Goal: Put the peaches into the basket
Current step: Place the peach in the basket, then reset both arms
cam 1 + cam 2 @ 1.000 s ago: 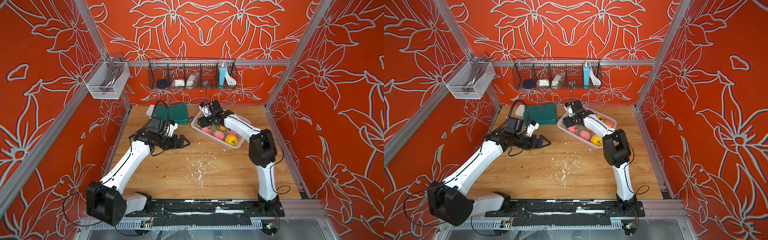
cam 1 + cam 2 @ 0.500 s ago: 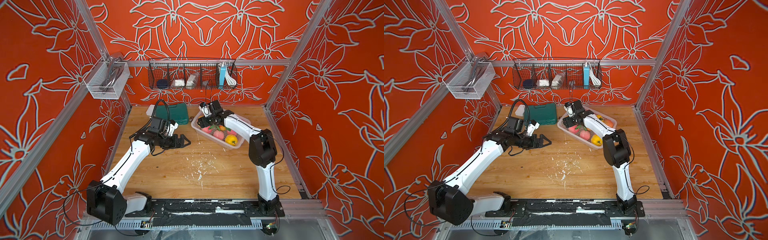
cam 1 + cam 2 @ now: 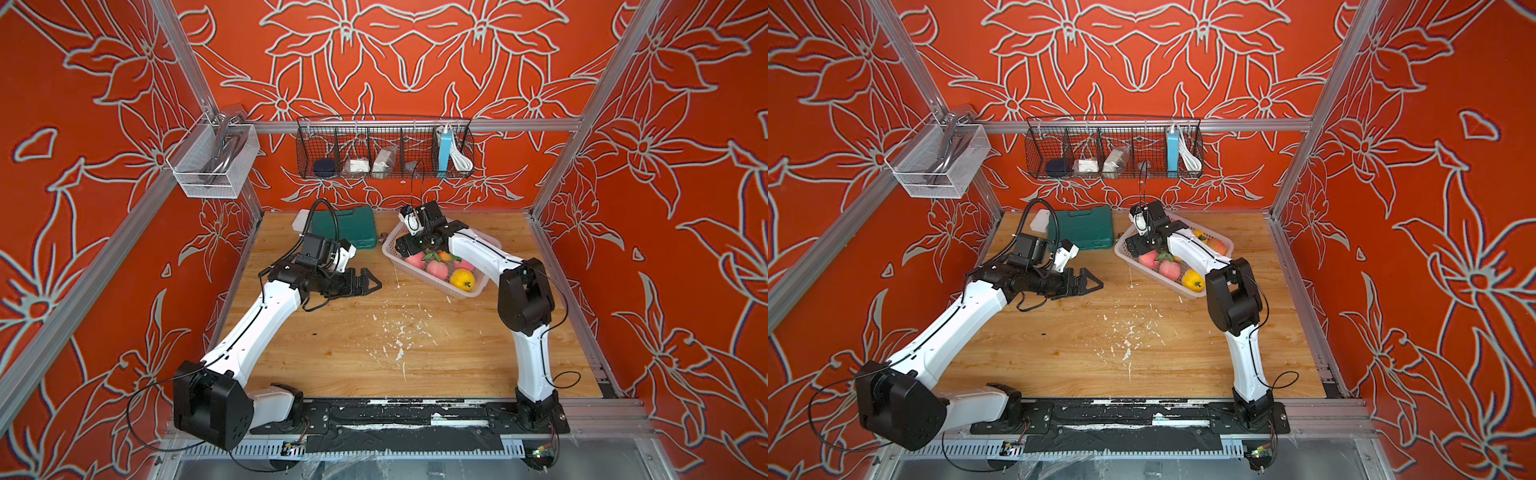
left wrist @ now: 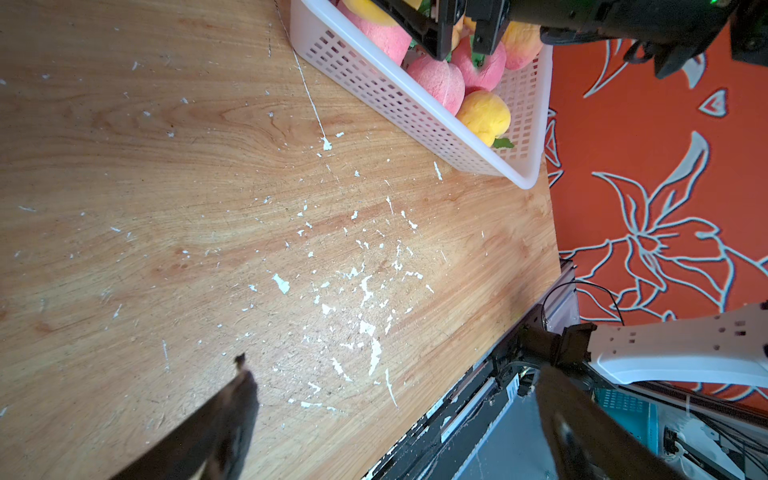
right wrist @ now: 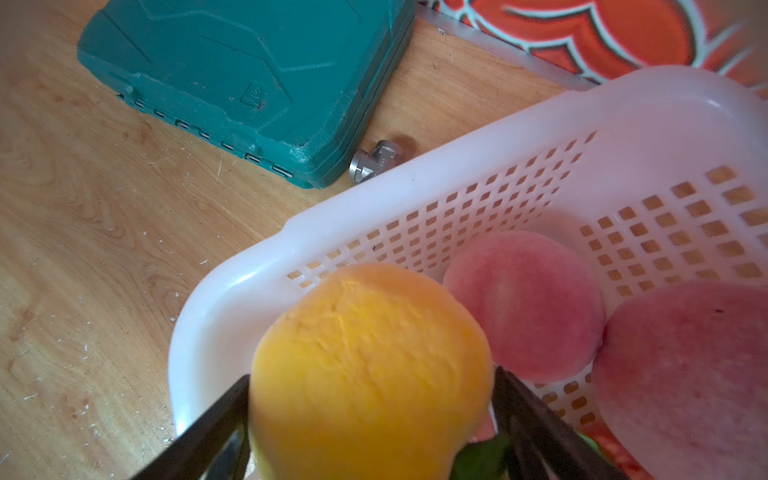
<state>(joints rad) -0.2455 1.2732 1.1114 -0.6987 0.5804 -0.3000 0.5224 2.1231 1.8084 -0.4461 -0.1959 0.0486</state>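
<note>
The pale pink basket [image 3: 468, 296] [image 3: 1187, 294] sits at the back right of the wooden table and holds several peaches, among them a pink peach [image 3: 436, 269] [image 3: 1169, 269] and a yellow one [image 3: 462, 279] [image 3: 1192, 279]. My right gripper [image 3: 409, 249] [image 5: 372, 382] hangs over the basket's far-left end. Its jaws stand wide around a yellow peach [image 5: 370, 365] that looks blurred, with a sliver of gap at one finger. Two pink peaches [image 5: 523, 303] lie beneath. My left gripper [image 3: 370, 282] [image 4: 392, 370] is open and empty above bare table, left of the basket [image 4: 415, 104].
A green case [image 3: 345, 226] [image 5: 249, 75] lies at the back, a white box [image 3: 301, 220] beside it and a small metal fitting [image 5: 374, 162] between case and basket. A black wire rack [image 3: 384, 153] and a white mesh bin [image 3: 214, 162] hang on the walls. White flecks dot the table.
The left gripper's jaws have stayed open. The right gripper's jaws have widened around the yellow peach over the basket. Both arms have hardly moved.
</note>
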